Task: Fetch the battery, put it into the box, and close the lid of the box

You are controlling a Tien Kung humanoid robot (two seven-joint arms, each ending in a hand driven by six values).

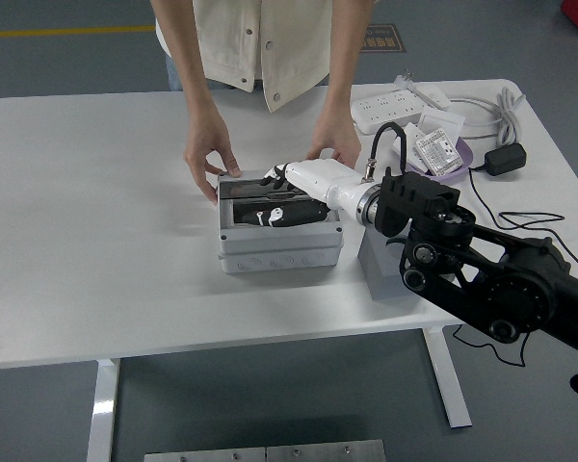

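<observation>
The right hand (281,197) reaches from the right over the open grey box (280,234), and its dark fingers are on the lid above the black battery (291,211), which lies inside the box. The lid (249,185) slants down over the opening from the far edge of the box. A person's two hands (210,159) rest at the back corners of the box. The box stands on a white table (96,212). At the far right of the table lie a power strip (397,104), cables and a black adapter (505,159). The floor is grey.
</observation>
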